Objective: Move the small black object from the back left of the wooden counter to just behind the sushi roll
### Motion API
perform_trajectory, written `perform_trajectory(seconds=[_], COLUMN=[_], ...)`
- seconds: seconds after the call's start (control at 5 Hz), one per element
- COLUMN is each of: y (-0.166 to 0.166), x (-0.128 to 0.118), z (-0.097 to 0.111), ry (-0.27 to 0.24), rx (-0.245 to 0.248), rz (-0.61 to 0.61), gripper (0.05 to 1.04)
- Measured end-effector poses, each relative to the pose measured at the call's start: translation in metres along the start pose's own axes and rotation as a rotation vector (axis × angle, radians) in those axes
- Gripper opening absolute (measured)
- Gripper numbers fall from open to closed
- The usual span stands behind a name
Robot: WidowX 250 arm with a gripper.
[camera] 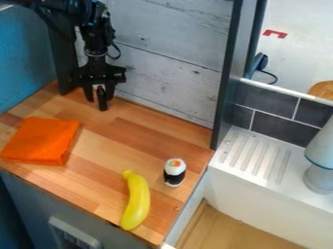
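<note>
Claw (pixel 96 104) spread apart near plank wall (pixel 172 63); nothing gripped.
Orange cloth (pixel 42 140) laid nearest on bench (pixel 104 180); banana (pixel 137 202), sushi roll (pixel 174 172) set farther; repositioning needed before grasping.

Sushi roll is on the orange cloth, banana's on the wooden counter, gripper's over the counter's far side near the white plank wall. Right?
One error: the camera view shows the sushi roll on the wooden counter near the banana, not on the orange cloth. Banana on the counter and gripper at the far side near the white plank wall are correct.
</note>
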State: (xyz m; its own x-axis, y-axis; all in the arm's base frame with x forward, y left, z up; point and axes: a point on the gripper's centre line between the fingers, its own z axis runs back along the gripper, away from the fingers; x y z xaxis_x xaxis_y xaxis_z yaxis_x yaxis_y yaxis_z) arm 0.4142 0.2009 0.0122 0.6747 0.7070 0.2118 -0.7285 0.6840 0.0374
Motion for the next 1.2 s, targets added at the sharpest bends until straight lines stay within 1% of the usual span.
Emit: perform_trajectory(seconds=[0.2, 0.4, 0.6, 0.8, 1.0, 1.2], y=[-0.002, -0.005, -0.006, -0.002, -0.006, -0.027], x=[0.002, 0.001, -0.005, -0.018, -0.047, -0.078], z=[0.003, 0.004, 0.01, 0.032, 0.047, 0.051], ry=[0.001, 0.006, 0.012, 0.001, 0.006, 0.03], rx=[-0.011, -0.03, -0.053, -0.086, -0.127, -0.154], rz=[0.008, 0.005, 0.007, -0.007, -0.065, -0.173], gripper=[0.354, 0.354, 0.354, 0.354, 0.354, 0.354])
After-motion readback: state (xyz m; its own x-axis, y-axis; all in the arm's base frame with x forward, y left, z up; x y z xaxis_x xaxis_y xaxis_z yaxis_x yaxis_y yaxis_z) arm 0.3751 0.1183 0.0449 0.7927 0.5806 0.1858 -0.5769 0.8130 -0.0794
